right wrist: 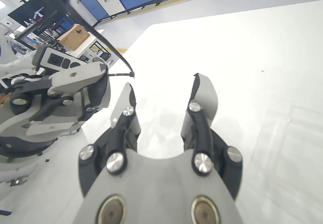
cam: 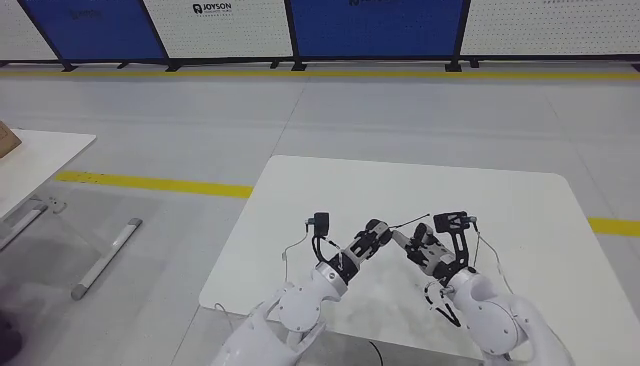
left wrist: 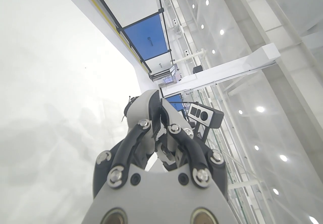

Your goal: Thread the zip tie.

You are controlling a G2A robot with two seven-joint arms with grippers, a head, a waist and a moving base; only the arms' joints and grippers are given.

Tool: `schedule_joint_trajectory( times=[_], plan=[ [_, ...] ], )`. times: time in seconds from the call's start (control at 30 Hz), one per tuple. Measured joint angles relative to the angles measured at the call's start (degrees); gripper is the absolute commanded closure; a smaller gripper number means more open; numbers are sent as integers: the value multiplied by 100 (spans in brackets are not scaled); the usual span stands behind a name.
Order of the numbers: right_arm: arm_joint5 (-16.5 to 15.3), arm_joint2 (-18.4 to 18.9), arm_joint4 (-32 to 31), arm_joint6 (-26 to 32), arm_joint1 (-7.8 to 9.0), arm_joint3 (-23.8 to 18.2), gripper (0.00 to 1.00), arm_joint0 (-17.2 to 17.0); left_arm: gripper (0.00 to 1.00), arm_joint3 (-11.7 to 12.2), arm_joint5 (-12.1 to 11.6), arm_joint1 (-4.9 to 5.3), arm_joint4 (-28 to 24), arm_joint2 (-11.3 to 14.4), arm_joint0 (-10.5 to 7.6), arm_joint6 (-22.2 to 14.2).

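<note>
The black zip tie [right wrist: 101, 38] is pinched in my left gripper [right wrist: 104, 76], which is shut on it above the white table [right wrist: 227, 58]. A short stretch of the strap runs from the left fingers to the tie's small head [right wrist: 131, 74]. A longer strand rises from the head and away from the table. My right gripper [right wrist: 162, 82] stands open just beside the head, with nothing between its fingers. In the top view the left gripper [cam: 383, 230] and the right gripper [cam: 418, 240] meet tip to tip over the table's near half, with the zip tie [cam: 413, 220] between them.
The white table [cam: 500, 196] is bare around the grippers. A second white table [cam: 40, 156] stands to the left, with a cardboard box [right wrist: 73, 36] on it. Blue and white panel walls [cam: 380, 11] line the far side of the floor.
</note>
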Motion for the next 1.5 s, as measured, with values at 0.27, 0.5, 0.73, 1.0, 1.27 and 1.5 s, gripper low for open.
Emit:
schedule_joint_trajectory(
  times=[0.27,0.5,0.73,1.0,1.27,1.5],
  plan=[
    [-36,-19,-37,-29,4,-69,61,-13,100,-1,37,-8,44,38,-22,-24],
    [-50,-25,-64,-32,9,-100,66,-19,100,40,68,-15,65,58,-36,-21],
    [-64,-40,-71,-15,10,-96,71,-7,100,54,86,-24,89,92,-51,-23],
    [-56,-71,-121,-12,10,-94,78,9,100,63,76,-28,94,104,-50,-37],
    [5,-111,-203,-53,8,-120,90,-7,100,81,51,-33,144,109,-45,21],
    [-19,-115,-211,-98,9,-132,100,-30,100,87,48,-37,166,114,-48,29]
  ],
)
